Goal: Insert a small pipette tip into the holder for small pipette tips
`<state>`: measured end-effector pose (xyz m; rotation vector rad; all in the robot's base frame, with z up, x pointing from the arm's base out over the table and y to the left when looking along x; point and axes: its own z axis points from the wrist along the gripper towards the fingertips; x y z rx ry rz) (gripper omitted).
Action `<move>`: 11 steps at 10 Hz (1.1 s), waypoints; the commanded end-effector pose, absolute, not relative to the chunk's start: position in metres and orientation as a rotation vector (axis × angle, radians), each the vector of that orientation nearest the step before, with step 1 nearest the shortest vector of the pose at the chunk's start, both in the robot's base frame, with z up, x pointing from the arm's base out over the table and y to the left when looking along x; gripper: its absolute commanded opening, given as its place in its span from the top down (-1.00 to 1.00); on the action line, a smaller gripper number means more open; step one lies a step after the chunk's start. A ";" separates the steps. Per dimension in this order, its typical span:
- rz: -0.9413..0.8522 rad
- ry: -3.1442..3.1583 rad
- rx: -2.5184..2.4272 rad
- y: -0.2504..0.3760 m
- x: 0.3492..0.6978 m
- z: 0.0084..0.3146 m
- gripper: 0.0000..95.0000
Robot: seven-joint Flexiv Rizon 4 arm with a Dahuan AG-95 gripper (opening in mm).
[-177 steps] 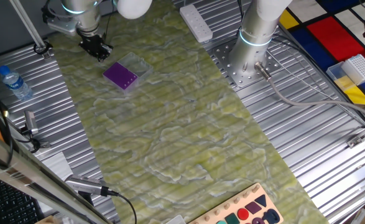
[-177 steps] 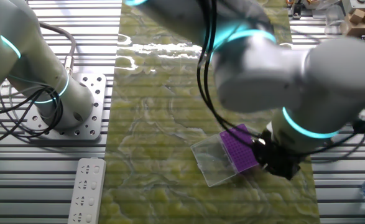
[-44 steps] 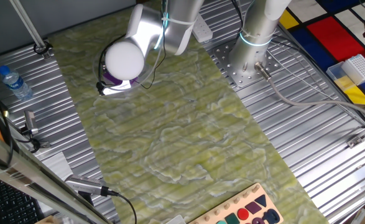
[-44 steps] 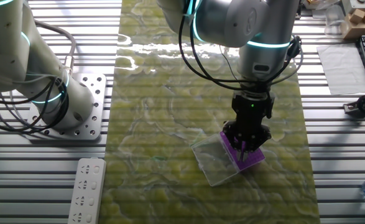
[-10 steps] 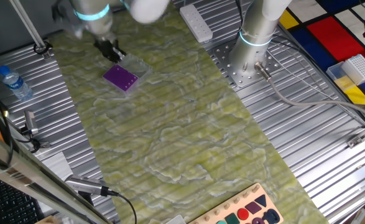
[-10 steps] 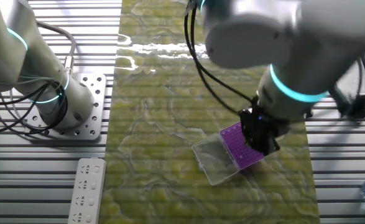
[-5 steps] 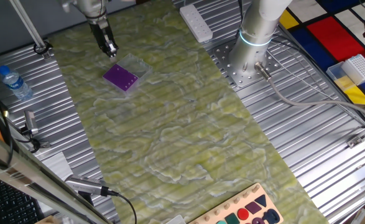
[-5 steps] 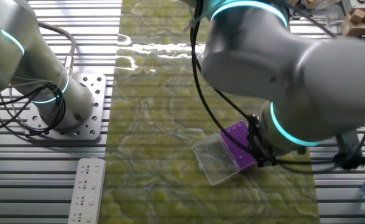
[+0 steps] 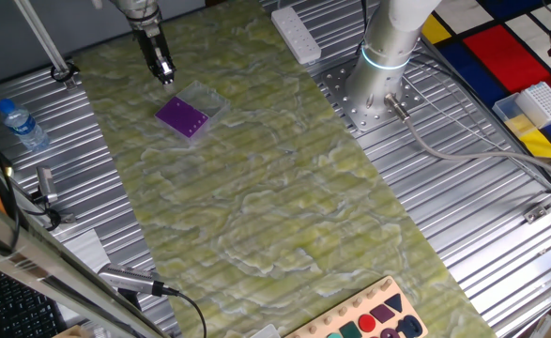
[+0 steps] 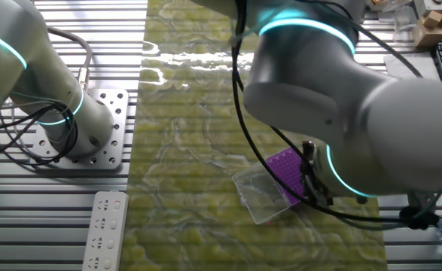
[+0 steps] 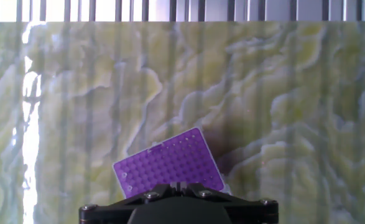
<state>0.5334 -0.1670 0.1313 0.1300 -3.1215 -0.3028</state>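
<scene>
The small flat purple square holder with a fine grid of holes lies on the green-yellow marbled mat, touching its clear plastic cover piece. If a tip sits in the holes, I cannot tell. Ribbed metal table surrounds the mat. The black two-finger gripper hangs just beside the holder, apart from it; its fingers look together.

We see a ribbed metal table with a green marbled mat across it; on the mat lie a purple box and a clear cover, and beside the mat a power strip.
</scene>
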 end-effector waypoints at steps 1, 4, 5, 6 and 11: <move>-0.237 -3.116 0.394 -0.167 0.533 0.131 1.00; -0.234 -3.109 0.529 -0.167 0.533 0.131 1.00; -0.229 -3.107 0.529 -0.167 0.533 0.131 1.00; -0.242 -3.113 0.547 -0.167 0.533 0.131 1.00; -0.077 -3.140 0.309 -0.108 0.524 0.140 1.00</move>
